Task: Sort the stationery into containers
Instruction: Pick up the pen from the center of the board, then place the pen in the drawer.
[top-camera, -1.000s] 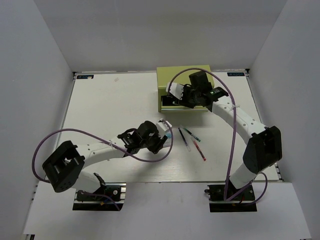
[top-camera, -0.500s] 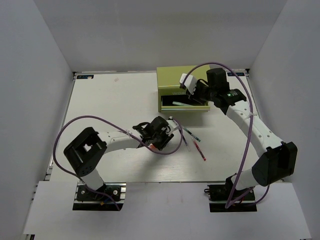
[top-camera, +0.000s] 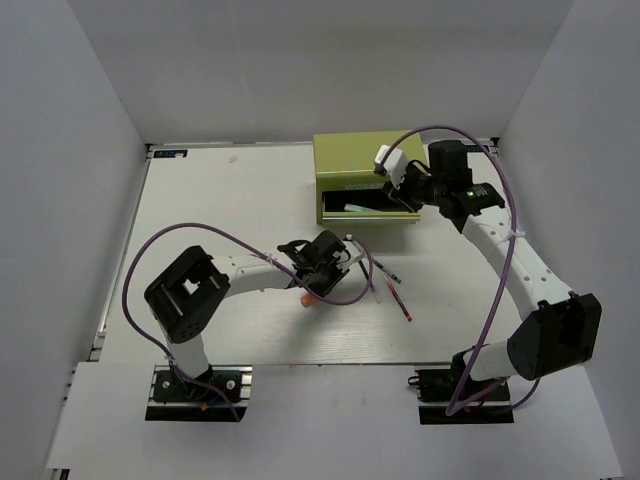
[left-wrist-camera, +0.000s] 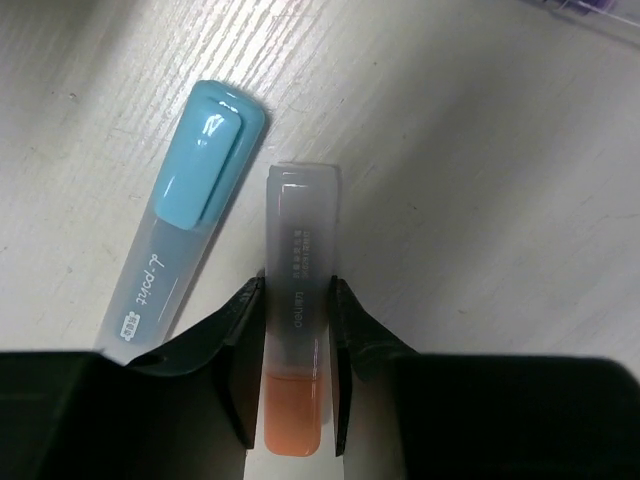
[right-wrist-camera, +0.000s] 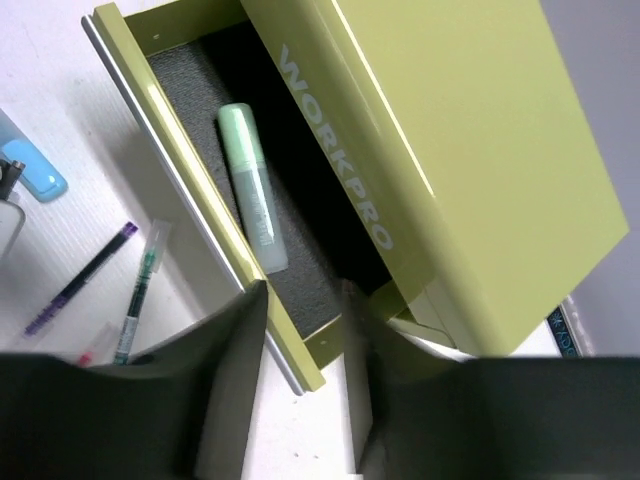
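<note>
Reaching farther right than a second ago, the left arm has brought the left gripper (top-camera: 315, 283) down over the orange stick (top-camera: 305, 297) near the middle of the table (top-camera: 200, 200). The right gripper (top-camera: 392, 165) has lifted off the open drawer and drawn back to the right, above the olive chest (top-camera: 345, 155). The mint stick (top-camera: 358, 207), which it covered before, now shows lying in that drawer. Three thin pens (top-camera: 398, 300) lie just right of the left gripper.

From the left wrist, the fingers (left-wrist-camera: 240, 350) press against both sides of the orange stick (left-wrist-camera: 298, 300), pinching it just above its orange end as it lies flat on the table. The light blue stick (left-wrist-camera: 190, 240) lies just beside it, ungripped.

From the right wrist, the right gripper (right-wrist-camera: 303, 292) has its fingers apart with nothing between them, over the drawer's front rim (right-wrist-camera: 190, 190). The mint stick (right-wrist-camera: 250, 190) lies alone on the dark liner. The purple pen (right-wrist-camera: 85, 275) and green-tipped pen (right-wrist-camera: 140, 300) lie on the table, nearer than the drawer.
</note>
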